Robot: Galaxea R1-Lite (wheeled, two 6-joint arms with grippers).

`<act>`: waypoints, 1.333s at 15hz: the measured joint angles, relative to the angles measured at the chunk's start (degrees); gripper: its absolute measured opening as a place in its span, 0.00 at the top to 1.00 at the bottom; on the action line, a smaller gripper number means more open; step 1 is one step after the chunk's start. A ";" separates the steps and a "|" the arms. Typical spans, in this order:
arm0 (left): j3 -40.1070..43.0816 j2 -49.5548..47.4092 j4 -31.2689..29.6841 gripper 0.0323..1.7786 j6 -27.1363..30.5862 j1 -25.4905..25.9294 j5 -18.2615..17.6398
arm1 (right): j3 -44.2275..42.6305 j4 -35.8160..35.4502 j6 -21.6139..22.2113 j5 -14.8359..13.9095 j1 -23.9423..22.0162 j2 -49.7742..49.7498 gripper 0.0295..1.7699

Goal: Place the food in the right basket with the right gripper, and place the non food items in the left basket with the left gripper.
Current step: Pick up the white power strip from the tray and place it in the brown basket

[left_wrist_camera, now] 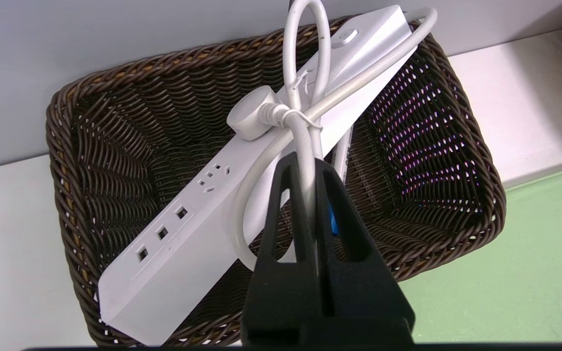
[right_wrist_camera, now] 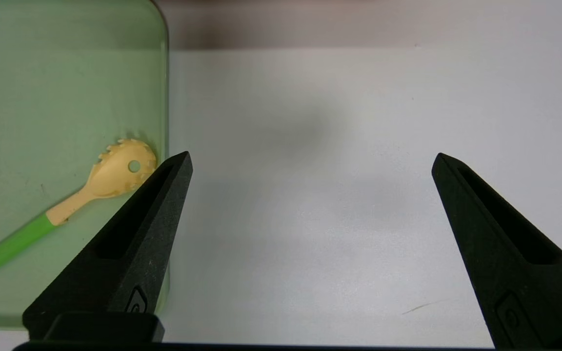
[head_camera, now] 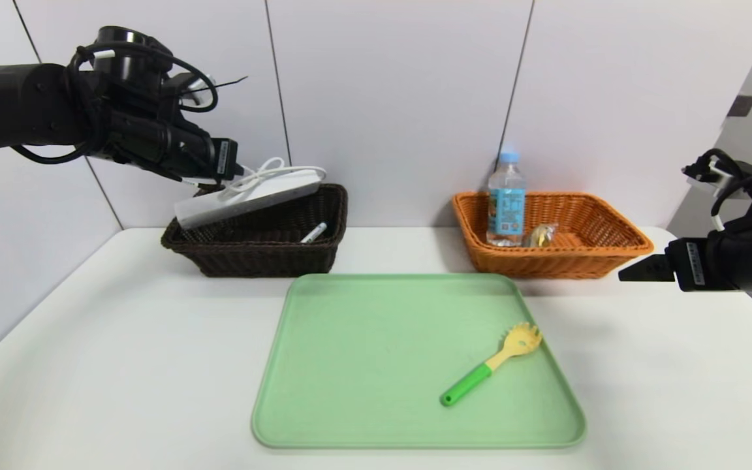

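Two baskets, one power strip (left_wrist_camera: 198,229) cord-clamped by left end effector (left_wrist_camera: 310,168), one pasta spoon (head_camera: 490,362), right end effector (right_wrist_camera: 310,161) spread empty.

My left gripper (left_wrist_camera: 309,168) is clamped on the coiled white cord (left_wrist_camera: 305,122) of the white power strip (head_camera: 249,198), which hangs tilted over the dark brown wicker basket (head_camera: 258,251), its lower end at the basket's left rim. A white marker (head_camera: 314,233) lies inside that basket. The clear water bottle (head_camera: 506,199) with its light blue cap stands upright in the orange-tan wicker basket (head_camera: 585,254), a wrapped snack (head_camera: 540,235) beside it. The yellow pasta spoon (head_camera: 490,362) with its green handle lies flat on the green tray (head_camera: 324,391).
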 joint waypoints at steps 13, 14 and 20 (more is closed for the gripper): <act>0.30 1.57 0.01 0.97 -0.02 0.30 0.09 | -0.85 0.00 -0.09 -0.11 0.27 0.80 0.04; 0.30 1.68 0.01 0.97 0.00 0.33 0.09 | -0.85 0.00 -0.09 -0.11 0.30 0.95 0.04; 0.22 1.82 0.00 0.97 -0.02 0.30 0.11 | -1.21 0.05 -0.04 -0.13 0.44 1.28 0.04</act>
